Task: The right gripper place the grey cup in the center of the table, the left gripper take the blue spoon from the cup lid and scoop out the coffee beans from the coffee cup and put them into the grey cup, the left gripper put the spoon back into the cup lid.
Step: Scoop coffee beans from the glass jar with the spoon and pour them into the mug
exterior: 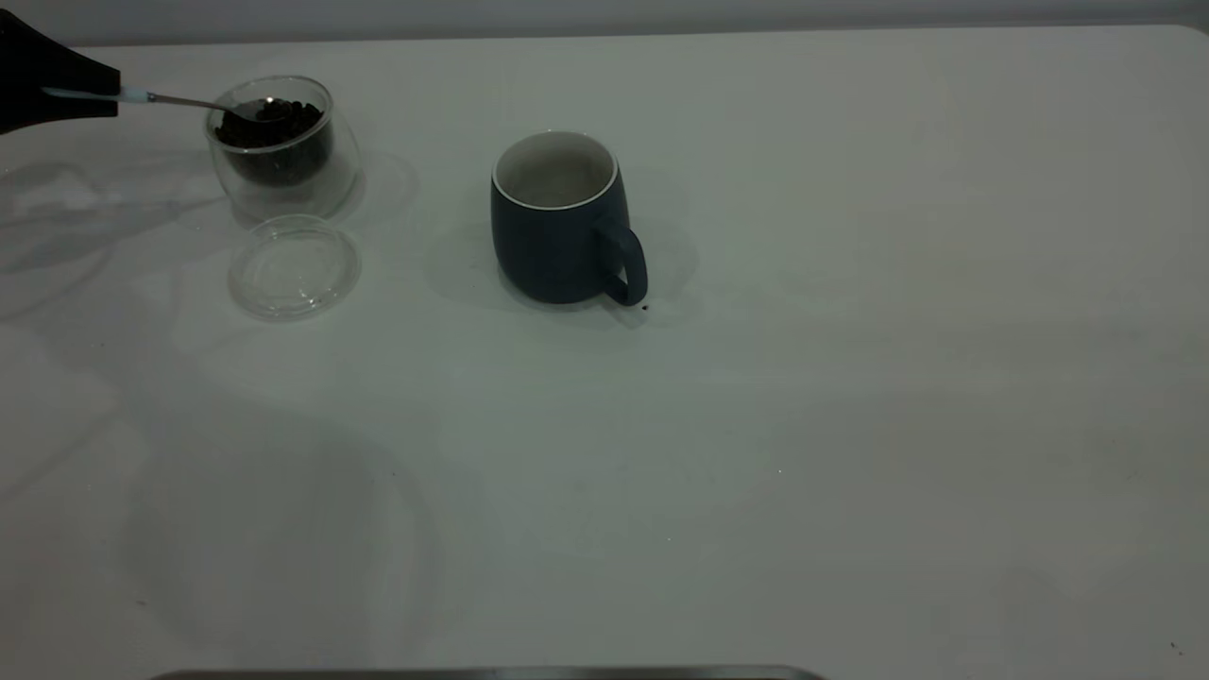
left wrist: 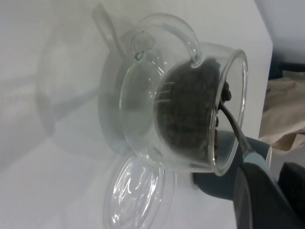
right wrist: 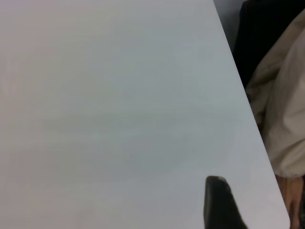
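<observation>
Left hand [exterior: 104, 94], at the far left, grips the blue spoon [exterior: 142, 95], its bowl in the coffee beans [exterior: 279, 127] inside the coffee cup [exterior: 283, 146]. Tilting the spoon while crossing to the grey cup [exterior: 562, 222] at centre could drop beans on the surface [exterior: 850, 425].

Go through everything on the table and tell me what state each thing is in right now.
grey cup: upright at the table's middle, no beans visible inside.
coffee cup: upright, uncovered, holding coffee beans.
cup lid: flat on the table beside the coffee cup, nothing on it.
blue spoon: held by the left tool, bowl in the beans.
</observation>
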You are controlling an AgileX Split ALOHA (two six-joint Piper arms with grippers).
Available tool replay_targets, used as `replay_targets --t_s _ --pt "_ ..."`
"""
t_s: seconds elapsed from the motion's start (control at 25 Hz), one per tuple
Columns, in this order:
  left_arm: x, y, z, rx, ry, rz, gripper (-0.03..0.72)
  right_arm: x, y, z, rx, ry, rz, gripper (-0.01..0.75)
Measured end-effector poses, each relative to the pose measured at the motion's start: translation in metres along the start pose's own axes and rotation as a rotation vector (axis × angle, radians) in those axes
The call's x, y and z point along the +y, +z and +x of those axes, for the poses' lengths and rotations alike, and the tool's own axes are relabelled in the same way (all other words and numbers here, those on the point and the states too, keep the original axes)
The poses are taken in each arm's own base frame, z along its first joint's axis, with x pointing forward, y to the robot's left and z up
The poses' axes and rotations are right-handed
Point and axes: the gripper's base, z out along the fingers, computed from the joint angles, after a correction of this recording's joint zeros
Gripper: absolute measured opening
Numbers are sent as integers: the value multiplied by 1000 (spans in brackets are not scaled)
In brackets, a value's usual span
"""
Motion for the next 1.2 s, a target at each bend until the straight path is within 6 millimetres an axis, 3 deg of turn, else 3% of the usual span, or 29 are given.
replay_targets --t_s 0.56,0.88,1.2 --pt "1 -1 2 19 -17 -24 125 0 0 0 0 0 0 364" --pt "-14 0 -1 21 12 -24 125 0 0 0 0 0 0 364" --pt "-31 28 3 77 39 -18 125 0 0 0 0 0 0 364"
